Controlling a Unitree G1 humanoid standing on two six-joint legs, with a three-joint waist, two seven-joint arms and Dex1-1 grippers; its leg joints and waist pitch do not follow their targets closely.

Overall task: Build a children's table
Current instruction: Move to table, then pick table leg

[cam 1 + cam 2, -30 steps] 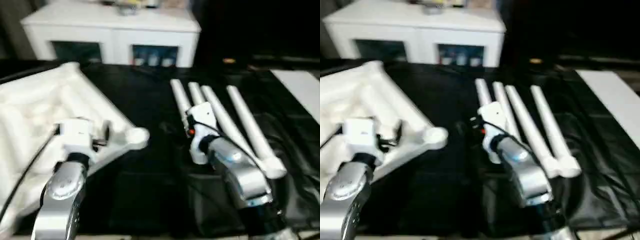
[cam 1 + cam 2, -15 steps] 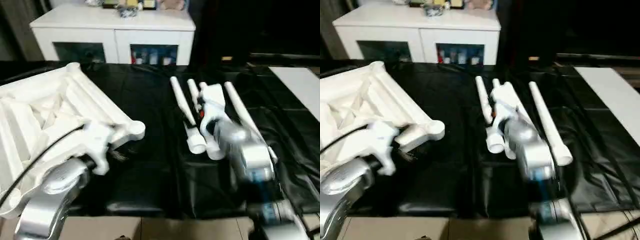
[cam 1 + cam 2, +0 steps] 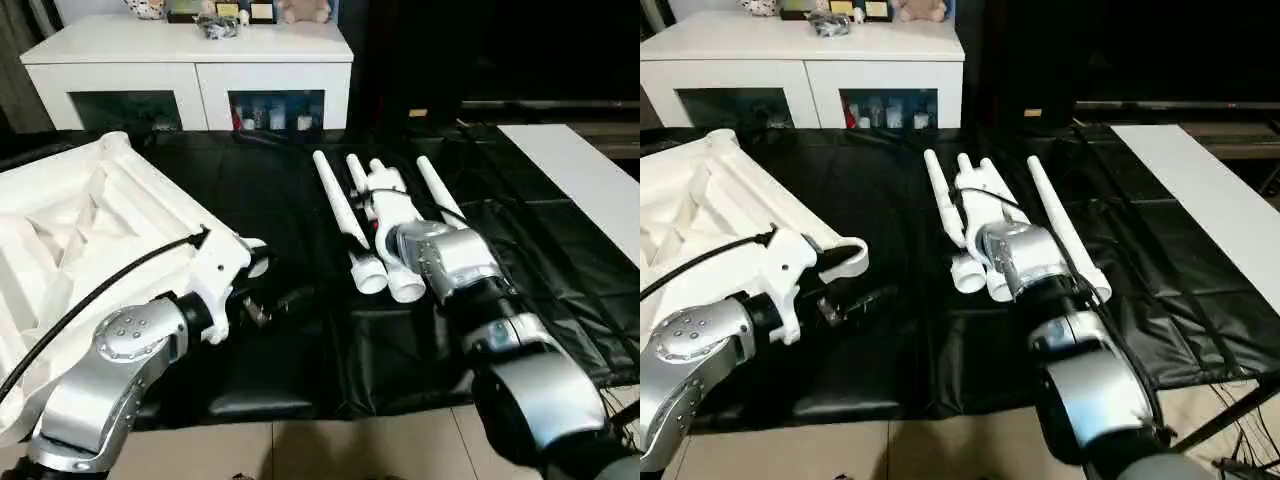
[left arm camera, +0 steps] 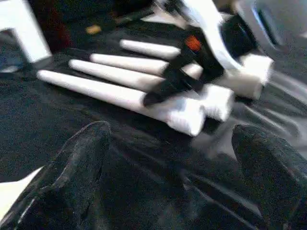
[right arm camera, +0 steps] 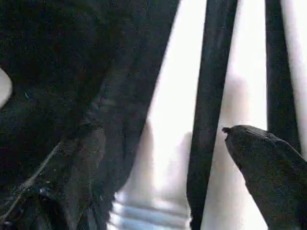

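Leg pick-up, tabletop ribs-up

The right gripper [image 4: 158,93] is spread over a leg [image 3: 337,199]; the left gripper [image 4: 177,158] is held open, empty, beside the tabletop [image 3: 70,225].

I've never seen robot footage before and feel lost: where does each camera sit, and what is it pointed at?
Head eyes: look down over both silver forearms at the tabletop and legs on black sheeting.
Left wrist: looks along its open fingers at the legs and the right gripper.
Right wrist: close above a leg, between its fingers.
Shared: all show the legs.
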